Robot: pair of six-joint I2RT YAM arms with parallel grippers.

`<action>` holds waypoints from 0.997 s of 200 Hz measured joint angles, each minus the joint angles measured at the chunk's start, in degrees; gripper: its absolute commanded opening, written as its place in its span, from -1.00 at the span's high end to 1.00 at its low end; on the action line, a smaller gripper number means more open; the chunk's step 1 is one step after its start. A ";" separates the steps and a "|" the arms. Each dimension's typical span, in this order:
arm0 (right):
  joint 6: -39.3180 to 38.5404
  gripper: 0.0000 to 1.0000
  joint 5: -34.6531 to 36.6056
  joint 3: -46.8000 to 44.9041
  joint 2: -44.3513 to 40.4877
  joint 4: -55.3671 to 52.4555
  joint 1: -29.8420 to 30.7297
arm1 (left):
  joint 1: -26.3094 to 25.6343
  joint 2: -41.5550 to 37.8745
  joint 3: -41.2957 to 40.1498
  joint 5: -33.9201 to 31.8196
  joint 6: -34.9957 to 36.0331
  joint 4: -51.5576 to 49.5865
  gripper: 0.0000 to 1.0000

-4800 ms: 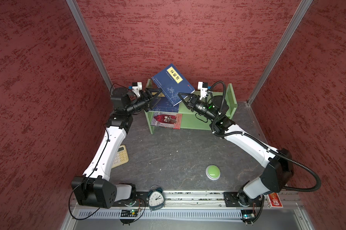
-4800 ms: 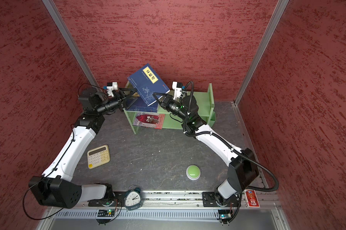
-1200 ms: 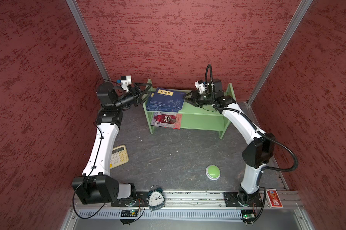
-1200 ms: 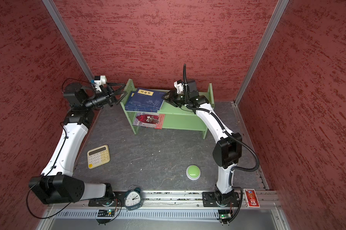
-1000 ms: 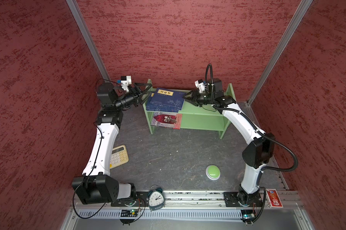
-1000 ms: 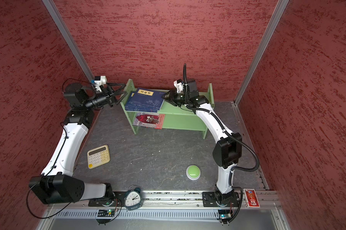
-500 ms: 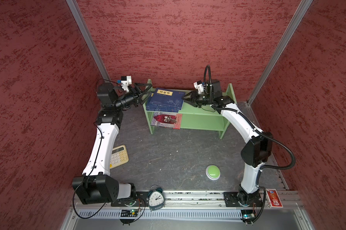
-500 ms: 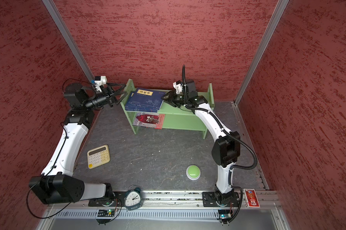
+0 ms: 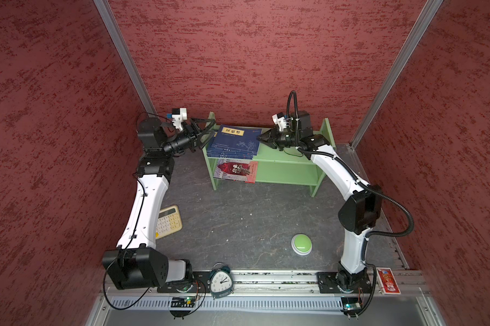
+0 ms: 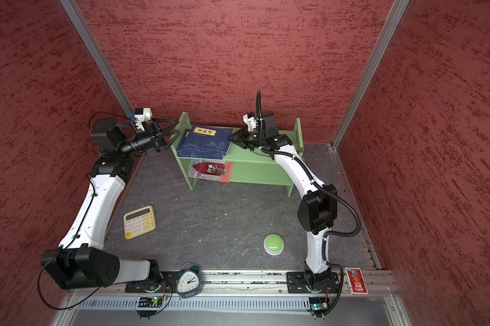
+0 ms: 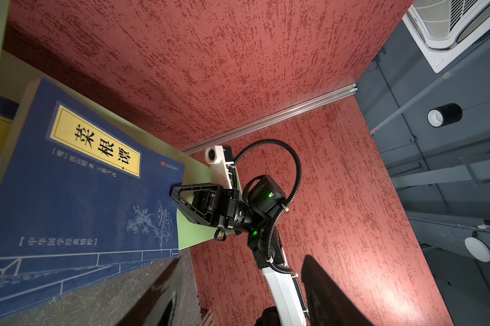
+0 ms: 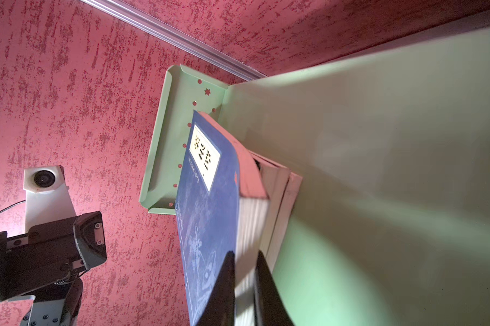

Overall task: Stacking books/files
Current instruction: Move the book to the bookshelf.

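Where the top navy book (image 9: pixel 236 140) hung tilted in mid-air between both arms seconds ago, it now lies flat on the navy stack (image 9: pixel 224 154), at the left end of the upper board of the green shelf (image 9: pixel 287 153), upper centre of the frame. The right gripper (image 9: pixel 262 138), jaws drawn narrow, pinches that book's right page edge. The left gripper (image 9: pixel 204 132) hovers wide apart and empty just outside the shelf's left end. A red-and-white book (image 9: pixel 235 170) lies on the lower board.

The navy books (image 9: pixel 234 142) have matt paper covers; the green shelf (image 9: pixel 283 172) looks like smooth painted metal; the dark surface (image 9: pixel 238 214) is rough and stone-like.
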 measured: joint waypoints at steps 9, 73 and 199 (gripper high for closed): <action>-0.68 0.79 -0.07 0.96 0.28 -0.83 0.00 | 0.02 0.00 0.00 0.00 -0.02 0.00 -0.35; -8.39 0.81 -1.33 11.85 4.42 -9.70 0.00 | 0.31 0.00 0.00 0.00 -0.15 -0.02 -0.35; -10.01 0.79 -4.15 12.52 5.88 -11.76 0.02 | 0.39 0.00 0.00 -0.02 -0.22 -0.02 -0.35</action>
